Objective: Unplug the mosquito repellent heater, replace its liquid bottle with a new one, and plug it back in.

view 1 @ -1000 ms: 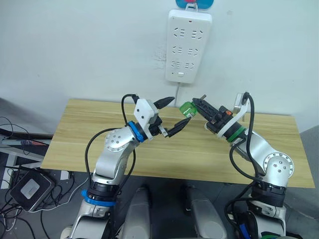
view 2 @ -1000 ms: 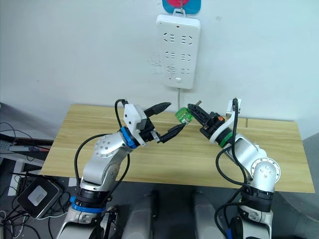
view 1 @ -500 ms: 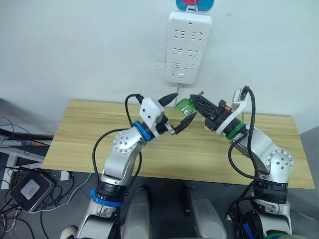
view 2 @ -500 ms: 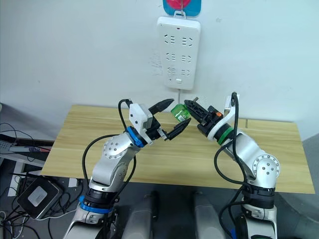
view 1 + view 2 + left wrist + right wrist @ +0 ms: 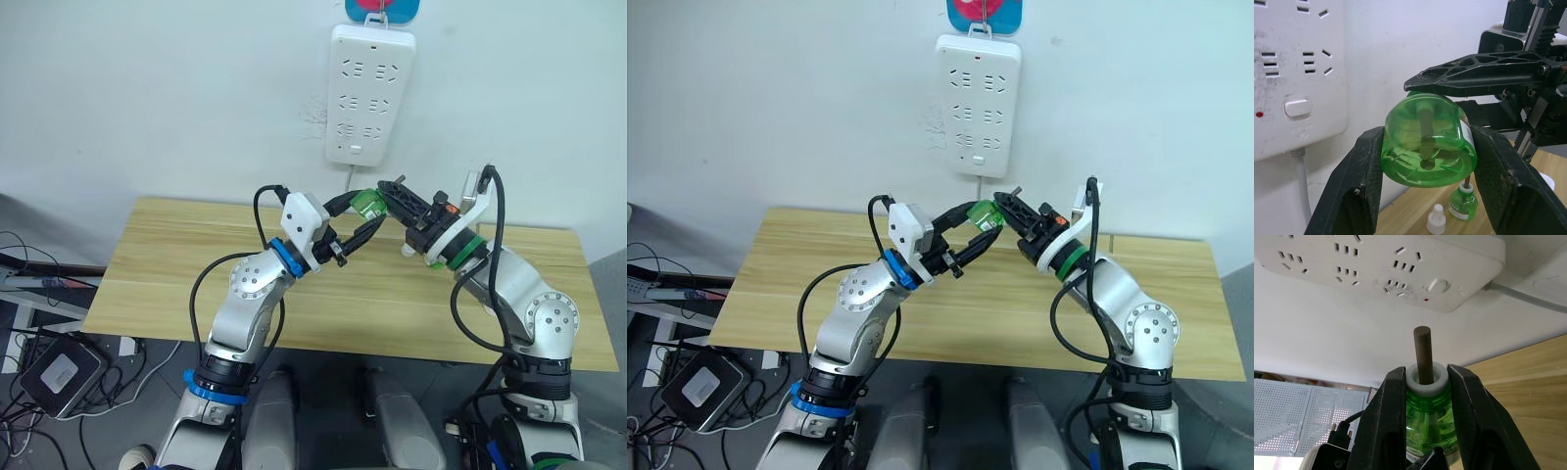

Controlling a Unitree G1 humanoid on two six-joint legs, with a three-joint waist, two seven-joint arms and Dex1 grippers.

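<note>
White wall with power strip point(image 5: 370, 93) above the tabletop point(image 5: 157, 264). You hold a green bottle point(image 5: 1425, 142), wick bared, just below the strip: right gripper point(image 5: 390, 197) clamped at its neck, left gripper point(image 5: 355, 219) straddling its base. Cap point(image 5: 1436, 220) and second bottle point(image 5: 1464, 201) lie on the tabletop; refitting and plugging in appear to remain.

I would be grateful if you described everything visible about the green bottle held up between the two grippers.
The green bottle is small, round and of translucent plastic, with a pale label strip on its side. A white collar rings its neck, and a thin dark wick rod sticks out with no cap on it. It is held in the air, tilted, in front of the wall power strip. The right gripper pinches its neck, while the left gripper brackets its body at the base end.
</note>
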